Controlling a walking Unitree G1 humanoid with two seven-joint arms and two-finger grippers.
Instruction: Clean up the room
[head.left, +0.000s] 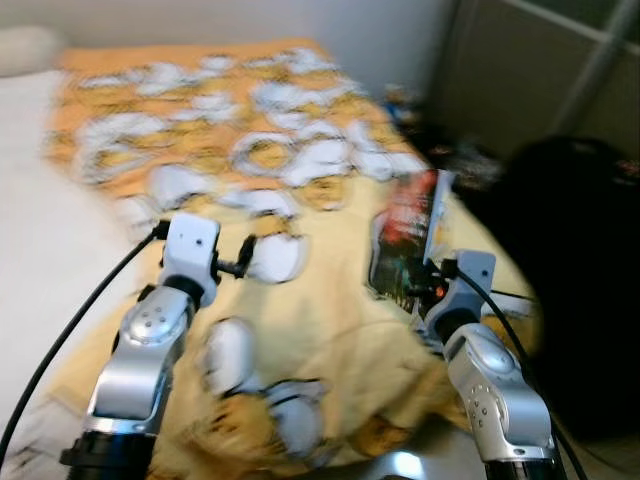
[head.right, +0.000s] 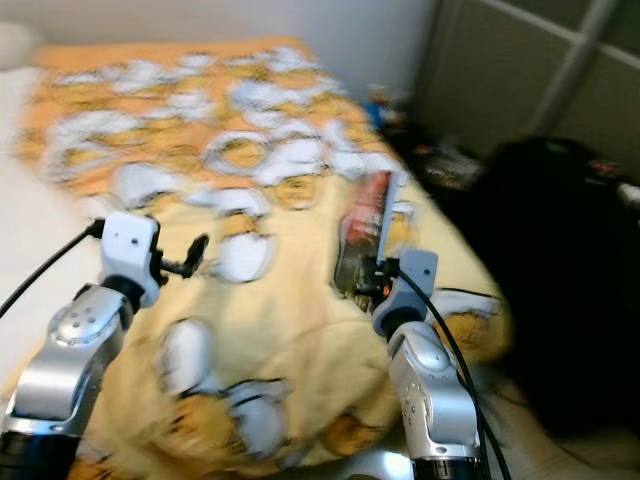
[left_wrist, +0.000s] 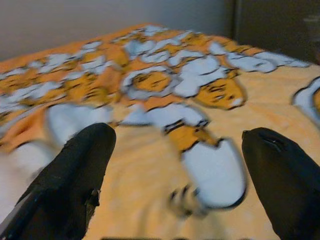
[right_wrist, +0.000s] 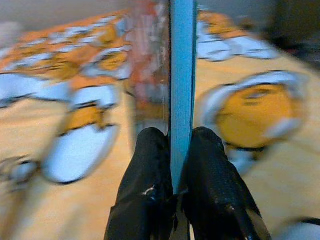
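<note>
scene: bed (head.left: 30, 190) with a yellow-orange blanket (head.left: 330, 330) printed with white and orange blobs; head views are blurred.
book: thin, red and dark cover, blue edge (right_wrist: 181, 75). Held on edge above the blanket on the robot's right side (head.left: 405, 240), tilted slightly, cover facing left. Cover text unreadable.
right gripper: (right_wrist: 177, 150) both fingers pressed on the book's lower edge, one either side of the blue strip, no gap. In the head view it sits at the book's near bottom corner (head.left: 432, 285), over the blanket near the bed's right edge.
left gripper: (left_wrist: 175, 145) fingers wide apart, nothing between them. Held over the blanket on the left (head.left: 240, 262), pointing toward a white patch of the print. Contact with the fabric: none, well above.
left fingers: (left_wrist: 75, 170) one black pad at each side of the wrist view, blanket pattern between.
arms: both silver forearms reach forward from the bottom of frame, a black cable (head.left: 80, 320) trailing off the left wrist, another off the right.
pillow: pale, at the far left corner of the bed (head.left: 25, 45).
right of bed: big dark shape (head.left: 575, 260), too blurred to identify; small clutter (head.left: 410, 105) on the floor by the far corner, also unclear.
background: light wall behind the bed, grey panelled surface (head.left: 540, 70) at the far right.
</note>
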